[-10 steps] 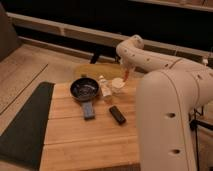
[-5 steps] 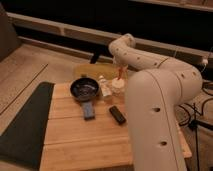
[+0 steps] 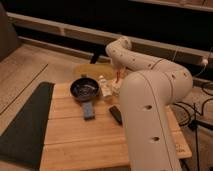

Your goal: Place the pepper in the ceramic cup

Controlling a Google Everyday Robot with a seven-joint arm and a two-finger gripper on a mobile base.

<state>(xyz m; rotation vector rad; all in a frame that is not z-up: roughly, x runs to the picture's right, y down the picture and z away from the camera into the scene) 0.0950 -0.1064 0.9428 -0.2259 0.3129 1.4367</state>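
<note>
The thin orange-red pepper point(image 3: 118, 76) hangs upright in my gripper point(image 3: 119, 73) at the far side of the wooden table point(image 3: 75, 135). My gripper is shut on it, just above the small cream-white ceramic cup point(image 3: 115, 89). The pepper's lower tip is at the cup's rim. My white arm point(image 3: 150, 100) arches over from the right and hides the cup's right side.
A round black pan point(image 3: 84, 89) stands left of the cup, with a slim white bottle point(image 3: 105, 88) between them. A blue-grey block point(image 3: 89, 110) and a black bar point(image 3: 115, 115) lie nearer the front. A dark mat point(image 3: 25, 125) lies left of the table.
My gripper has moved left with the pepper and come down over the cup. My arm now fills less of the right side.
</note>
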